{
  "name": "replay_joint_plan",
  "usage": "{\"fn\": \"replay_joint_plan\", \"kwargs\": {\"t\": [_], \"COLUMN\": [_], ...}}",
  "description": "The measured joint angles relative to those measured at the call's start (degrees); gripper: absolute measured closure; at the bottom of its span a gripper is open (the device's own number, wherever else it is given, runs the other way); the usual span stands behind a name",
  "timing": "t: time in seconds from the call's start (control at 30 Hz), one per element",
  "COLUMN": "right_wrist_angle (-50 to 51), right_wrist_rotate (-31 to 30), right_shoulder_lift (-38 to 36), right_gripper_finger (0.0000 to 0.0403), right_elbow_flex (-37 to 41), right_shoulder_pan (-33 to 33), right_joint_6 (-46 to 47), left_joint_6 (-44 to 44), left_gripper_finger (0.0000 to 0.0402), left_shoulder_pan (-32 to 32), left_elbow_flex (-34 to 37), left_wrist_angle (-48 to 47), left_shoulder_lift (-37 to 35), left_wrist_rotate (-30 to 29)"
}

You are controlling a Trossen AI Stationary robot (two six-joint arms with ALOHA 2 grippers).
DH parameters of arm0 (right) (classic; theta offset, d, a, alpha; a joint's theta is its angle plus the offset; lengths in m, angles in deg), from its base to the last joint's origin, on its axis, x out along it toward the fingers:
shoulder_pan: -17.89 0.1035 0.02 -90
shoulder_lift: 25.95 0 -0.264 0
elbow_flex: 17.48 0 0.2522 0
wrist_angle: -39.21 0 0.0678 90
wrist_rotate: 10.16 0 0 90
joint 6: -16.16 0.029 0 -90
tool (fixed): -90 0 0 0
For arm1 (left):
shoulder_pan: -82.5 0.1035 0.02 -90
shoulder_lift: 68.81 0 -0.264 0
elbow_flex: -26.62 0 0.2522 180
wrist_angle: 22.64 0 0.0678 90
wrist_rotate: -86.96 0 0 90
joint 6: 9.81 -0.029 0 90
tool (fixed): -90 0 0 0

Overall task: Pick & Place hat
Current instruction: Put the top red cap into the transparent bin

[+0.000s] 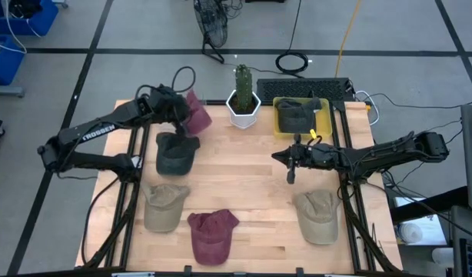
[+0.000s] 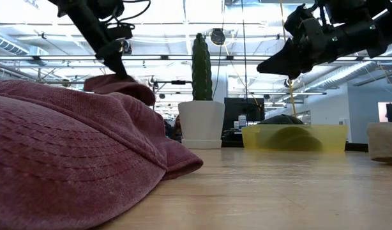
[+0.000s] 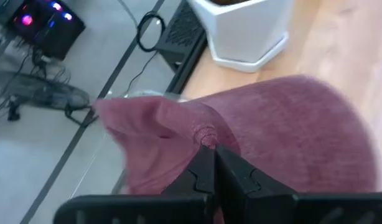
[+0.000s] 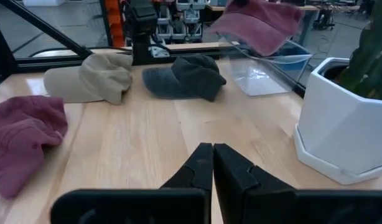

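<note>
The light wooden tabletop (image 1: 251,192) is ringed with things, but its middle stretch is bare. A white hexagonal pot with a green cactus (image 1: 243,100) stands at the far edge, and just beside it a yellow plastic bin (image 1: 323,123) holds a dark grey cap (image 1: 296,115). Another dark grey cap (image 1: 175,152) lies on the left side, with a tan cap (image 1: 162,205) nearer the front edge below it. A maroon corduroy cap (image 1: 211,233) sits at the front middle, and a second tan cap (image 1: 319,215) lies toward the front right corner. Black frame rails run along both side edges. Beyond the table is a grey floor with cables and a black fan.

The left gripper (image 1: 182,114) hangs above the far left part of the table, its fingers (image 3: 203,171) pressed together on the fabric of a lifted maroon corduroy hat (image 1: 196,112). The hat is clear of the wood, above and just beyond the dark grey cap, near the cactus pot. It dangles from the pinch with its brim toward the middle of the table.

The right gripper (image 1: 290,175) hovers over the bare middle right, fingers pressed together on nothing, pointing toward the left side.
</note>
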Motion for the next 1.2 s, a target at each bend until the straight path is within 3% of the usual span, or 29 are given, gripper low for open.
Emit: {"fn": "replay_joint_plan", "kwargs": {"t": [0.43,0.8,1.2], "right_wrist_angle": [0.31,0.25,0.24], "right_wrist_rotate": [0.25,0.27,0.29], "right_shoulder_lift": [0.0,0.0,0.0], "right_gripper_finger": [0.0398,0.0399,0.0399], "right_elbow_flex": [0.0,0.0,0.0], "right_shoulder_pan": [0.11,0.11,0.11], "right_joint_6": [0.38,0.04,0.04], "left_joint_6": [-1.95,-1.37,4.33], "left_gripper_finger": [0.0396,0.0397,0.0338], "left_shoulder_pan": [6.84,8.99,9.37], "left_elbow_flex": [5.83,8.98,9.06], "left_wrist_angle": [7.8,11.15,14.88], "left_shoulder_lift": [0.02,0.0,0.0], "left_wrist_rotate": [2.67,1.18,-1.82]}}
